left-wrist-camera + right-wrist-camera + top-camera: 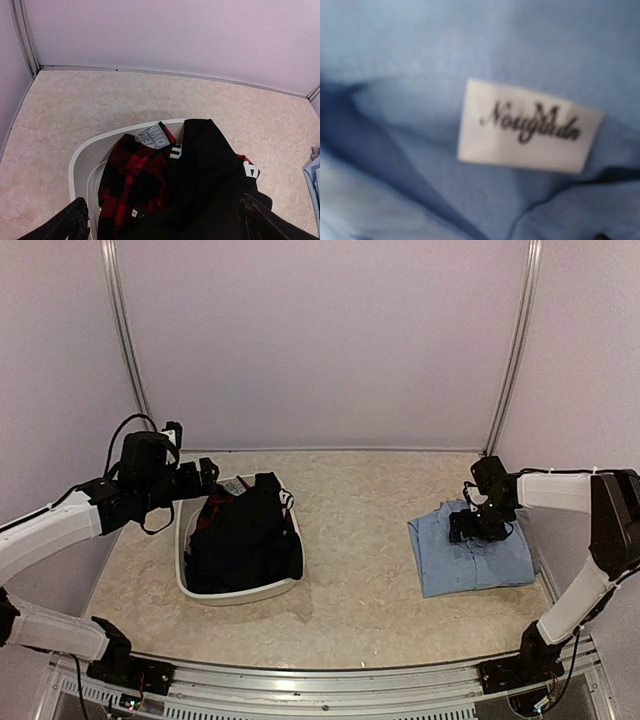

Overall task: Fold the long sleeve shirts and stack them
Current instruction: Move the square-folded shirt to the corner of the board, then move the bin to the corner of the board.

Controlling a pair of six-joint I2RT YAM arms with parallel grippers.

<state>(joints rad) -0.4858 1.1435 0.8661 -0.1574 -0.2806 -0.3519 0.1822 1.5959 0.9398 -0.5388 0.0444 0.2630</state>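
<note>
L hand (207, 478) spread wide, empty, at far-left rim of basket (232, 596); black shirt (245, 535) heaped inside, just below it. Light blue shirt (480, 565) folded on bench (360, 570); R hand (470, 528) down at its collar, grip can't tell.

Enclosed on three sides by plain lilac panels: back wall (320, 340) at twelve o'clock, side walls (50, 360) at nine and three. Joined at eleven and one by slim metal corner strips (125, 340). Floored with a beige marbled tabletop (350, 490). Edged at six by a ribbed aluminium rail (330, 680). Lit softly and evenly.
</note>
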